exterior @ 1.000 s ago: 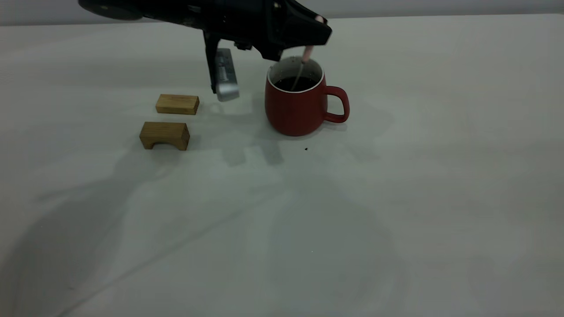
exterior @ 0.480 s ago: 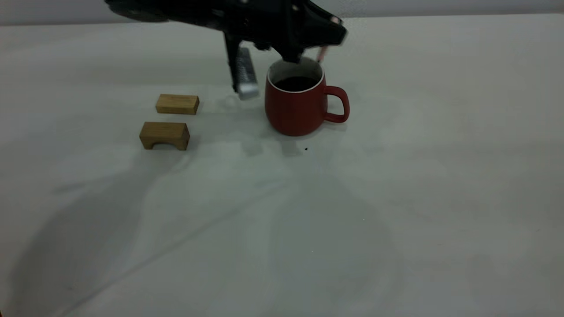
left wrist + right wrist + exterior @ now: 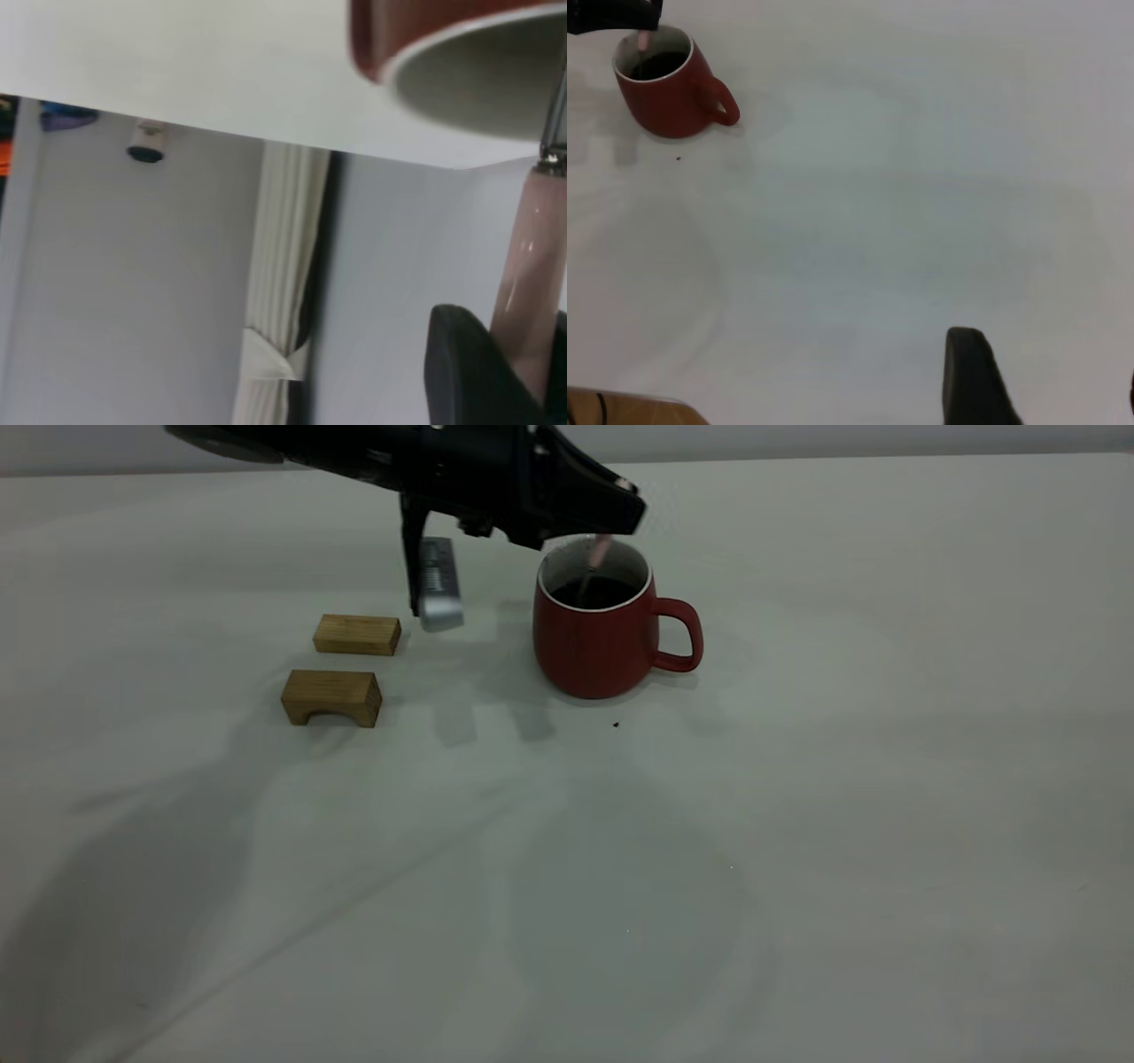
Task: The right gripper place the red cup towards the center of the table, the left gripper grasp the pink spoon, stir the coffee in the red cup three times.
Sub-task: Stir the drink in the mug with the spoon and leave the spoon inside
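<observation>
The red cup stood on the off-white counter, toward the middle of its far half. It was a dark red, round-bellied mug with a white rim and white inner wall, and its red loop handle pointed toward the right arm's side. Dark, near-black coffee filled it to well below the rim. A tiny black speck lay on the counter just in front of the cup.

The left end effector hung above the cup's rim, clamped on the pink spoon. The spoon's pale pink handle slanted down from the black fingers, and its grey metal neck entered the coffee. In the left wrist view the pink handle sat against a black finger, with the metal neck reaching into the cup's white mouth. A silver-grey ribbed pad hung from the arm beside the cup.

Two tan wooden blocks lay well to the left of the cup: a plain one and an arched one nearer the camera.

The right end effector was far from the cup; the gripper was partly open.
</observation>
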